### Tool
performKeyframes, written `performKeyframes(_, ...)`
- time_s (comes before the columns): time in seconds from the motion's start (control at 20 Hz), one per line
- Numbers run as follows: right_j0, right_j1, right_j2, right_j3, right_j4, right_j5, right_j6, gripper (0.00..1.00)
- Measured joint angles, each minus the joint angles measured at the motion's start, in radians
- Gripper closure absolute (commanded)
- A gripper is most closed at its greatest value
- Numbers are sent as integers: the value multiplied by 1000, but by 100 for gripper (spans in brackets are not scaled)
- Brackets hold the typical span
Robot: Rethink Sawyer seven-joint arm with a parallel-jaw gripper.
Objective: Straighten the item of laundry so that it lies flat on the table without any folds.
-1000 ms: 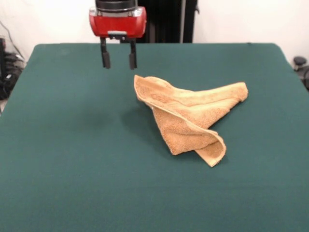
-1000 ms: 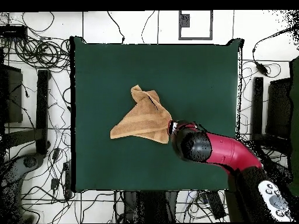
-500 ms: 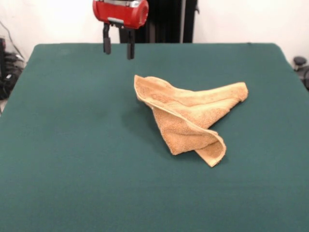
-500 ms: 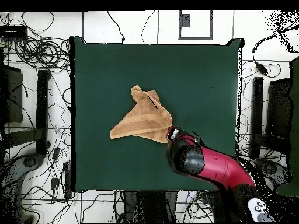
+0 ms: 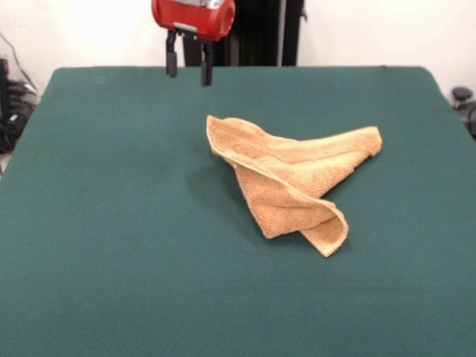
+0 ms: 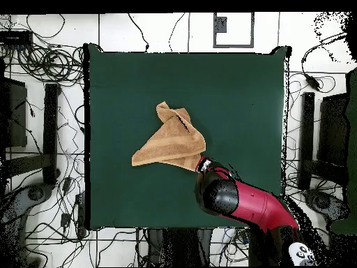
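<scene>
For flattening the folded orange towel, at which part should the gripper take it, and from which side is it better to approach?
Probably the loose rounded corner of the towel at its near tip in the front view. That flap lies folded over on top, with its edge free, so lifting it should open the fold. Come straight down from above. The gripper hangs open above the table, behind the towel, holding nothing.
</scene>
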Motion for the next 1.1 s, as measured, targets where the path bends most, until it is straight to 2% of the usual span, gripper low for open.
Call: performKeyframes(1.1, 37, 8, -3, 26, 7, -22, 0, 0)
